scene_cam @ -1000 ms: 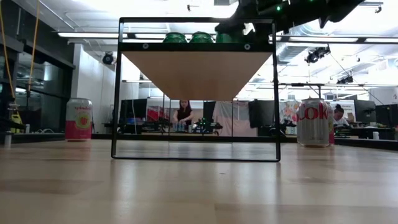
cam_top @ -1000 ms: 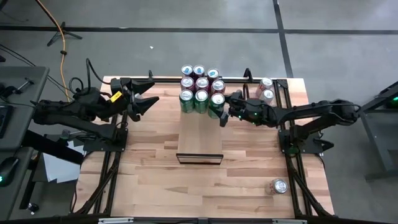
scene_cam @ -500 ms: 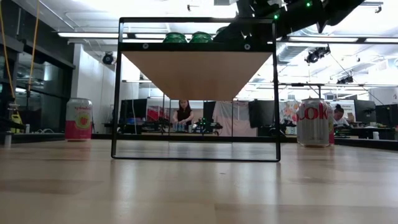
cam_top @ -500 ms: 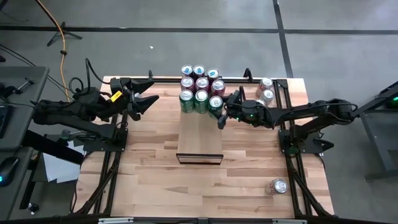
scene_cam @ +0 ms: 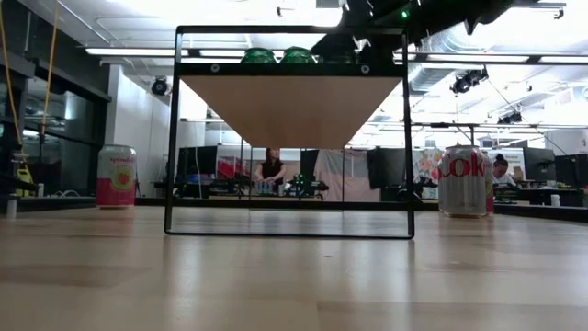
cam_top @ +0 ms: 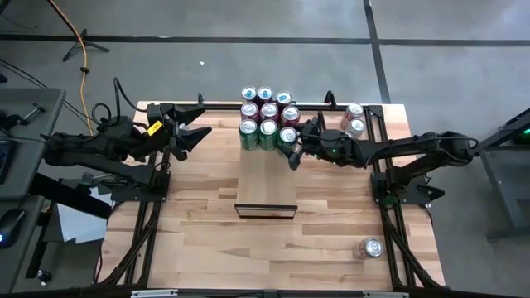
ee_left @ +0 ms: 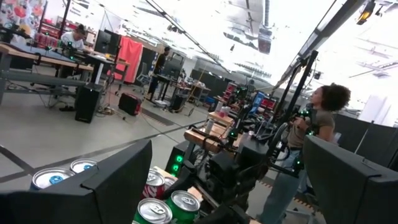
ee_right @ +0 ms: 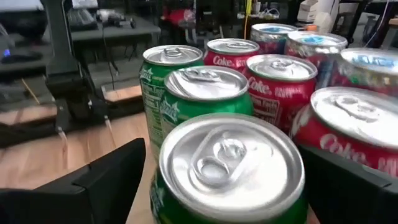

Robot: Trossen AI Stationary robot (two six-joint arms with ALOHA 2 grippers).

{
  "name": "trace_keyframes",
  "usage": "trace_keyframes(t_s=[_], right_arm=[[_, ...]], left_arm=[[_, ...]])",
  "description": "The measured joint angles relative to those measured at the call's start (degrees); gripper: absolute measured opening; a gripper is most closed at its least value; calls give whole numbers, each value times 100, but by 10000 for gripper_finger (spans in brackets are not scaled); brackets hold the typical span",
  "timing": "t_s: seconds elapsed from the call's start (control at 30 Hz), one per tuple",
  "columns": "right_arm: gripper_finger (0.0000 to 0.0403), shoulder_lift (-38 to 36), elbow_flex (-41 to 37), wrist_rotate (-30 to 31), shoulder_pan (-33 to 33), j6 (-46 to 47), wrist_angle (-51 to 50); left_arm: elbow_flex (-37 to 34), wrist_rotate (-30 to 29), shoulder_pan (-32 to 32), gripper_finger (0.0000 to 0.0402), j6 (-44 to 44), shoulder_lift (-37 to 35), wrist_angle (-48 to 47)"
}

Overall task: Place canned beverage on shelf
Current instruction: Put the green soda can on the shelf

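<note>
Can: green can [cam_top: 287,135] stands on shelf [cam_top: 266,178], upper centre of high view, third in green row
Right gripper [cam_top: 296,149]: fingers wide, straddling it; back straight off
Left gripper [cam_top: 192,135]: wide, idle, upper left

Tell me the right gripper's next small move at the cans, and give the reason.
Probably draw the right gripper straight back from the green can. That can stands upright on the shelf at the end of the front row of cans, and the fingers stand open on either side of it, so it looks released. A straight pull-back should avoid nudging the neighbouring cans.
</note>
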Motion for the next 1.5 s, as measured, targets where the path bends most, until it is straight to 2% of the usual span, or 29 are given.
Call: trace_keyframes(t_s=[0.43, 0.6, 0.73, 0.83, 0.97, 1.0, 1.03, 1.17, 1.23, 1.37, 1.5], right_arm=[[377, -303, 1908, -101, 16, -175, -3175], [360, -419, 2486, -211, 211, 47, -4333], [298, -639, 2512, -122, 613, 532, -5314], [208, -839, 2269, 116, 1035, 1233, -5945], [49, -1097, 1458, 277, 1581, 2194, -5416], [26, -1120, 1212, 343, 1678, 2354, -5080], [17, -1120, 979, 445, 1753, 2513, -4721], [28, -1006, 187, 943, 1794, 3006, -3458], [14, -934, -84, 1088, 1707, 3022, -2969], [7, -831, -360, 1021, 1425, 2986, -2063], [2, -782, -381, 789, 1146, 2680, -1870]], left_arm=[[0, 2, -2, 351, 52, -15, 61], [0, 2, -2, 351, 202, -17, 50], [0, 46, 0, 351, 203, -15, -4], [0, 148, -2, 351, 201, -17, -169], [0, 157, -2, 351, 202, -15, -306], [0, 157, -2, 351, 204, -11, -314], [0, 156, -2, 351, 210, -3, -318], [0, 155, -2, 351, 255, -1, -317], [0, 136, -2, 351, 260, 0, -317], [0, 113, -2, 351, 269, -1, -314], [0, 94, -2, 351, 251, 1, -312]])
